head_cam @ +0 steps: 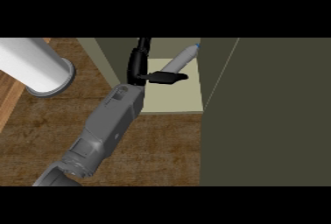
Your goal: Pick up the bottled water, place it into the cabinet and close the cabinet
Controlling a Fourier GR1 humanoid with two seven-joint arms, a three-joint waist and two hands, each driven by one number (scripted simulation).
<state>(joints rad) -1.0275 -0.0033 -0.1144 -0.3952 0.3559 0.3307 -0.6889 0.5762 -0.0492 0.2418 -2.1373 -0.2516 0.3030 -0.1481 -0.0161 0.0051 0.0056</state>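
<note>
Reaching deep into the open cabinet [107, 57] with the left hand [143, 72]. Fingers [142, 48] straight, apart from the thumb, not curled round anything. Just past the thumb, touching it or nearly so: the bottled water [184, 57], lying tilted on the pale shelf [174, 98] inside. Putting-in part likely done. Left to do: pull the hand out over the counter [161, 144], then swing the dark door [265, 109] shut. No right hand to see.
</note>
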